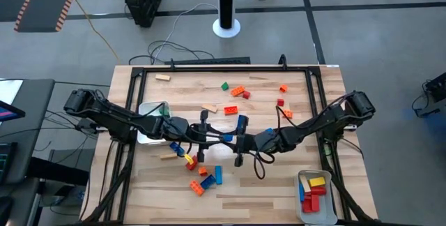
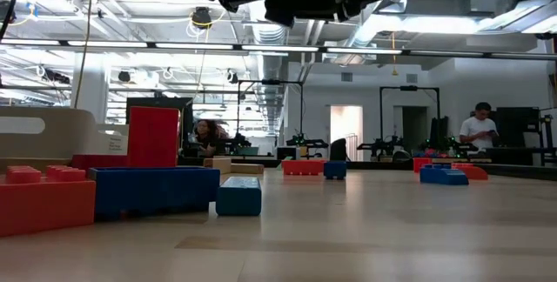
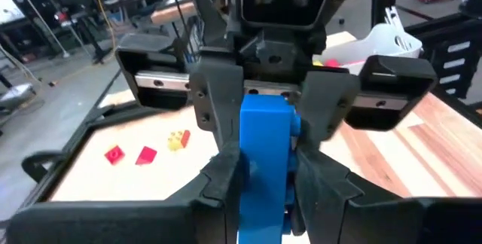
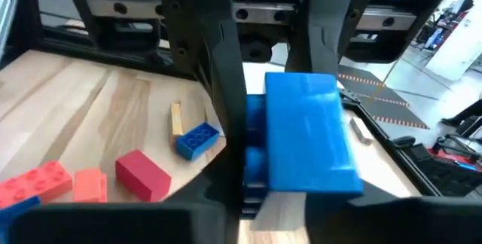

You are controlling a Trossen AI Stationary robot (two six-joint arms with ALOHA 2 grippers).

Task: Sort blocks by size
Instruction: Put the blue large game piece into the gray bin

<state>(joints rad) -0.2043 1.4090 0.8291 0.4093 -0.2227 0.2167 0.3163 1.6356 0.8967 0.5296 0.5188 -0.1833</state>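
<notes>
My left gripper (image 1: 220,139) and my right gripper (image 1: 242,142) meet tip to tip above the middle of the table, both shut on one blue block (image 3: 263,150), which also shows in the right wrist view (image 4: 309,135). Each wrist view shows the other arm's gripper facing it from behind the block. Loose blocks lie flat on the table: orange and green ones (image 1: 237,91) at the far side, blue, red, yellow and orange ones (image 1: 198,174) at the near left. My left gripper pinches the blue block's two broad sides (image 3: 248,176) between its two fingers (image 3: 222,187), coming level from the table's left. The block is lifted clear of the table. My right gripper pinches the same block's sides (image 4: 260,154) between its fingers, coming level from the table's right, opposite the left gripper.
A white tray (image 1: 151,109) stands at the left, under the left arm. Another white tray (image 1: 302,205) at the near right corner holds red, yellow and blue blocks. A blue block (image 1: 242,121) lies just beyond the grippers. A black frame (image 1: 132,100) runs along the table's sides.
</notes>
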